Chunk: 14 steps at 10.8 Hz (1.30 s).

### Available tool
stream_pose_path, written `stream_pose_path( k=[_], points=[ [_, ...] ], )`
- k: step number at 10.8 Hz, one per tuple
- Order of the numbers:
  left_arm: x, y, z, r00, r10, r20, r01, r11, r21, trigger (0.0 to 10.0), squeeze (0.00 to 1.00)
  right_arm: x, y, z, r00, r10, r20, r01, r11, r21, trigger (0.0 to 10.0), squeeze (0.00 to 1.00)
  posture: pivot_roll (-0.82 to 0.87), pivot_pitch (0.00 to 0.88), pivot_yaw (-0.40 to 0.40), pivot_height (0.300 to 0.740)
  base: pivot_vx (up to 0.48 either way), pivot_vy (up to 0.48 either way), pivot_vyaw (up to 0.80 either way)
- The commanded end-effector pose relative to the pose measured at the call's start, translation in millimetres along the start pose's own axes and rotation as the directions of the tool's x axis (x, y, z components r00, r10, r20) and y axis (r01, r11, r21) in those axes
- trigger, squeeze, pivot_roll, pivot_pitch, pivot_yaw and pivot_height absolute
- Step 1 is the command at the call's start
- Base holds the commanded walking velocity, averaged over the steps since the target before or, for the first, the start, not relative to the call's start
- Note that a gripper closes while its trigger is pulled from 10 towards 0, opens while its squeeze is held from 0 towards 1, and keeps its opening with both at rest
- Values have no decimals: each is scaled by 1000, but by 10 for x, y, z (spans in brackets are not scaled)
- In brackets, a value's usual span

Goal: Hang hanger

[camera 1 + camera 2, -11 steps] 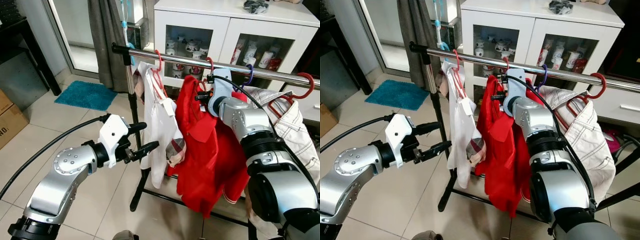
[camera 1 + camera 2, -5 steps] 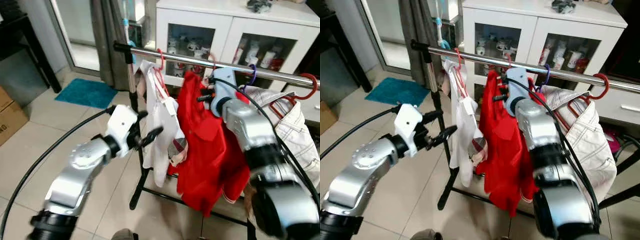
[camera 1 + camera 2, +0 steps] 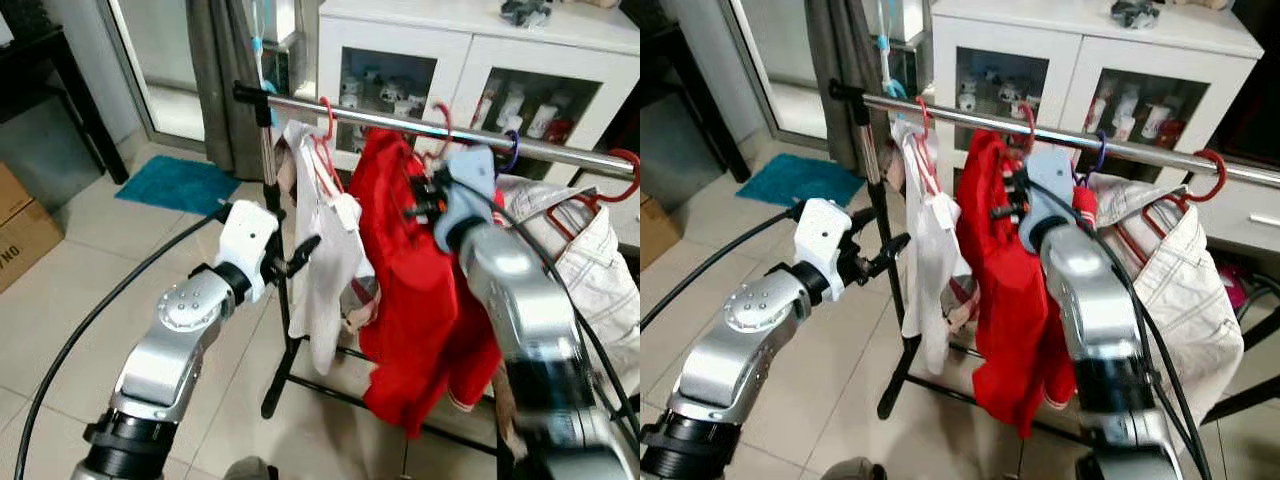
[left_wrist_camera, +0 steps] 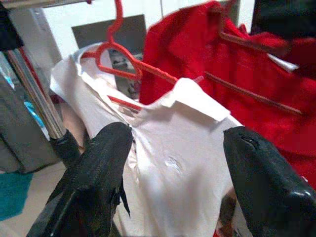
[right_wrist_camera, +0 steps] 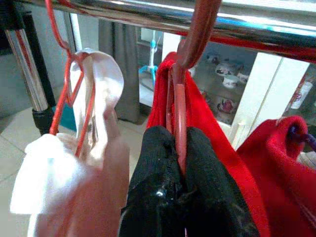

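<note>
Chrome rail (image 3: 400, 122) across the upper frame: we count a white shirt (image 3: 325, 250) on a red wire hanger (image 4: 123, 64), then the red hanger (image 5: 180, 98) bearing a red garment (image 3: 420, 290), hooked over the rail. Right gripper (image 5: 178, 163) pinches that hanger's neck. Left gripper (image 4: 173, 163) (fingers wide) faces the white shirt. White glass-fronted cabinet (image 3: 480, 60) behind.

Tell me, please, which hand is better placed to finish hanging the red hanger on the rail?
The right hand: it is shut on the red plastic hanger, whose hook sits at the chrome rail. The left hand is open before the white shirt.
</note>
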<state>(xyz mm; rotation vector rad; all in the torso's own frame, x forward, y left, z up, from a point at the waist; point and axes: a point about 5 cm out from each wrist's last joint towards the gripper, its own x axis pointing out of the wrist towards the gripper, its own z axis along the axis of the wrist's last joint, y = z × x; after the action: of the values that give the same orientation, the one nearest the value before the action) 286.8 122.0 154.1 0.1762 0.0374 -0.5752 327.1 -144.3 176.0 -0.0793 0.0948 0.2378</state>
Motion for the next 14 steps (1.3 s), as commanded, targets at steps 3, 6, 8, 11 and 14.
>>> stream_pose_path(
  k=[3, 6, 8, 11, 14],
  points=[
    [-7, -72, -27, 1000, -23, -4, 23, 1000, -10, 10000, 0, -221, 20, 7, 999, -11, 45, 12, 999, -31, 0, 0, 6, 7, 31, 740, 0, 0, 0],
    [-29, -92, -41, 1000, -12, -8, 12, 1000, -25, 10000, 0, -418, -13, -151, 999, -52, -7, 51, 996, -67, 0, 0, 8, 31, 19, 740, 0, 0, 0],
    [-43, -90, -67, 1000, -3, -16, 2, 999, -32, 10000, 0, -474, -42, -269, 994, -101, -44, 98, 993, -62, 0, 0, 5, 39, 13, 740, -251, 0, 0],
    [-46, -62, -64, 1000, 6, -17, -7, 999, -33, 10000, 0, -526, 23, -328, 993, -97, -62, 94, 994, -47, 0, 0, 2, 42, 17, 740, -257, 0, 0],
    [-32, -45, -49, 1000, 7, -15, -7, 1000, -29, 10000, 0, -522, 21, -323, 992, -109, -61, 106, 993, -43, 0, 0, 3, 38, 18, 740, -251, 0, 0]
  ],
)
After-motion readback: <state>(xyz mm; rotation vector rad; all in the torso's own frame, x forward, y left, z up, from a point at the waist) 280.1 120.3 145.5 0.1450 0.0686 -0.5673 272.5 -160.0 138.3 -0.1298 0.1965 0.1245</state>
